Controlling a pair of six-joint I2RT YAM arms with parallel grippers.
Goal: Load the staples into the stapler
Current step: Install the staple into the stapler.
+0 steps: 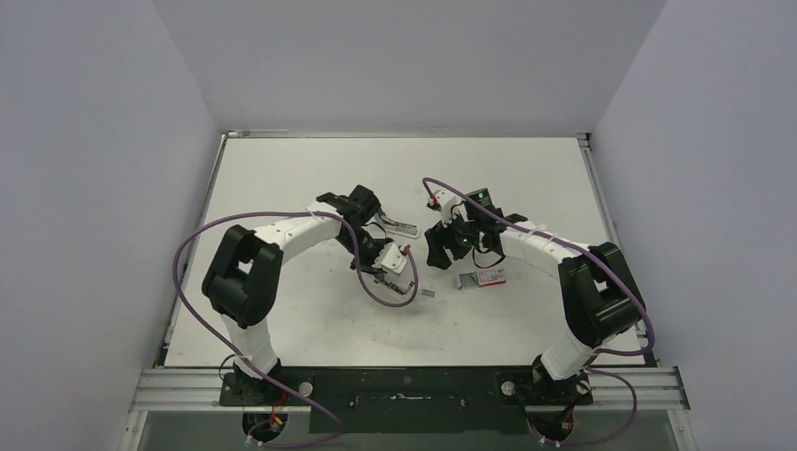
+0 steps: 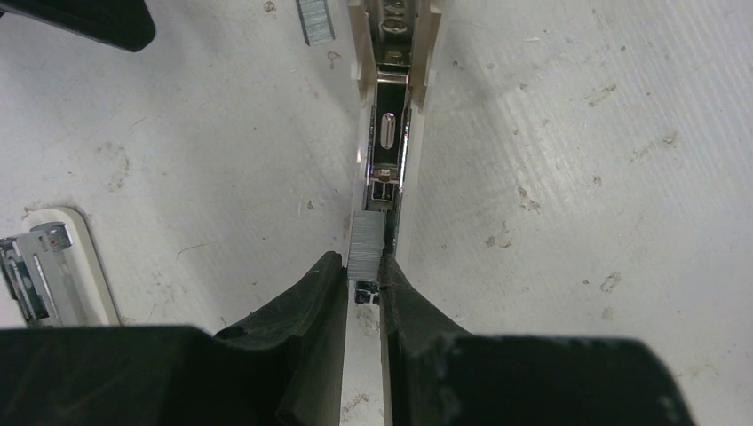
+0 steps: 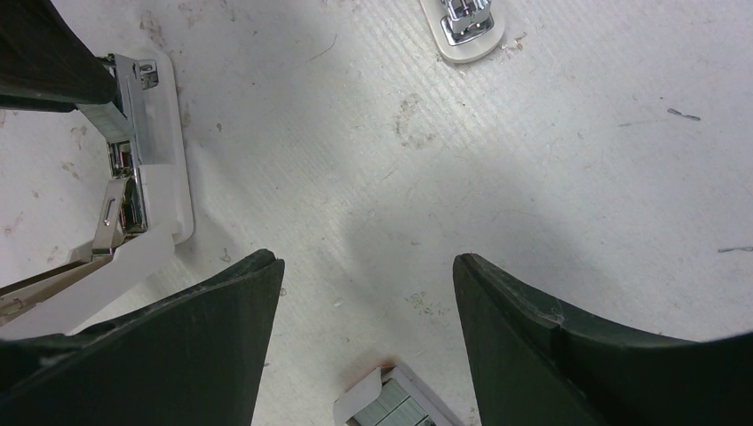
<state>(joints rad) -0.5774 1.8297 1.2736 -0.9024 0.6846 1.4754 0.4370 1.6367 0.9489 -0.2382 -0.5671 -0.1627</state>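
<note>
The white stapler (image 2: 391, 133) lies opened flat on the table, its metal magazine channel facing up. My left gripper (image 2: 362, 266) is shut on a short strip of silvery staples (image 2: 366, 251), held at the near end of that channel. From above, the left gripper (image 1: 393, 261) sits over the stapler (image 1: 402, 226). My right gripper (image 3: 366, 262) stands open above bare table, nothing between its fingers. Just below it is the opened red-and-white staple box (image 3: 395, 404) with more strips inside, seen from above as the box (image 1: 484, 278).
A loose staple strip (image 2: 315, 22) lies left of the channel's far end. A second, separate stapler lies to the left. The right gripper (image 1: 444, 244) hovers close to the stapler's right. Grey walls enclose the table (image 1: 282, 178).
</note>
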